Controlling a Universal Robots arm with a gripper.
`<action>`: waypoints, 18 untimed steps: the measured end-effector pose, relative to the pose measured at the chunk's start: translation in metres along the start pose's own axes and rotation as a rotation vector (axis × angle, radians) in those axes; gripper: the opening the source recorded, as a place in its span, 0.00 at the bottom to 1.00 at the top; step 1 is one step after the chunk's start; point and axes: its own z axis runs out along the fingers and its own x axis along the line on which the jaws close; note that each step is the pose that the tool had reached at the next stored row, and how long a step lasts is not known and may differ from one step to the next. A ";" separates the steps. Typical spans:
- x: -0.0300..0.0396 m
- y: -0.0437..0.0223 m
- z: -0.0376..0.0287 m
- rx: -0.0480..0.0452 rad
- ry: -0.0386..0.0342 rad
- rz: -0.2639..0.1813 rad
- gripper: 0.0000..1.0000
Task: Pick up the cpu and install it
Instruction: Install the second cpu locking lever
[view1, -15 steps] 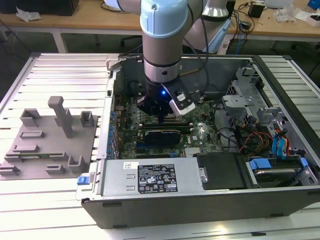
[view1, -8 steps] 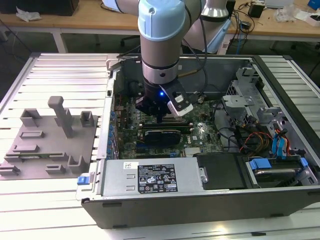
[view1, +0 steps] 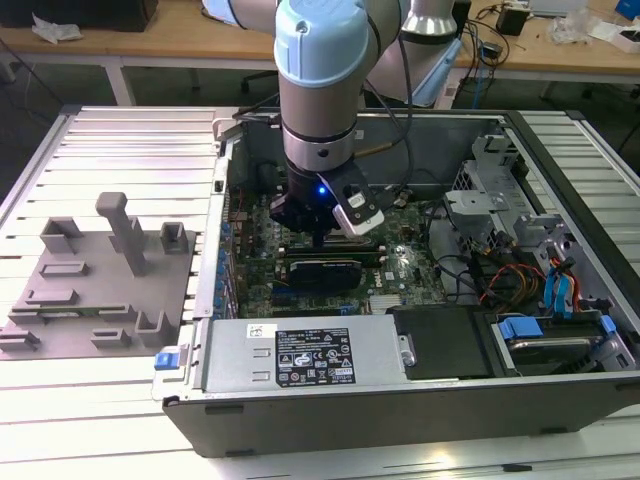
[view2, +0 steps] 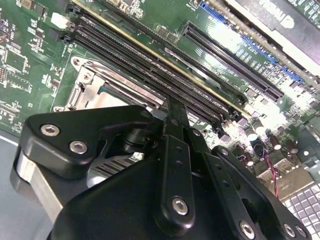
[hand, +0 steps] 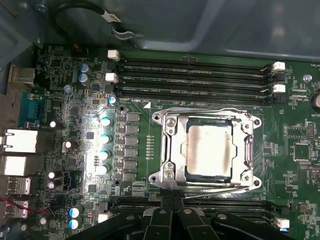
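I see the cpu lying flat inside the socket on the board, in the first wrist view, its pale metal top facing up. My gripper hangs low over the board inside the case, near the memory slots. My fingers are closed, with nothing between them. I judge the chip to be light, stiff and smooth, so slippery, and fragile underneath. I would take it only by two opposite edges, level, with little force.
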 end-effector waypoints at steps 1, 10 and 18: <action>0.0005 0.0000 0.0006 -0.0014 0.0000 0.000 0.11; 0.0054 -0.0008 0.0064 -0.0430 -0.0023 0.005 0.11; 0.0056 -0.0057 0.0055 -0.0438 -0.0030 0.010 0.11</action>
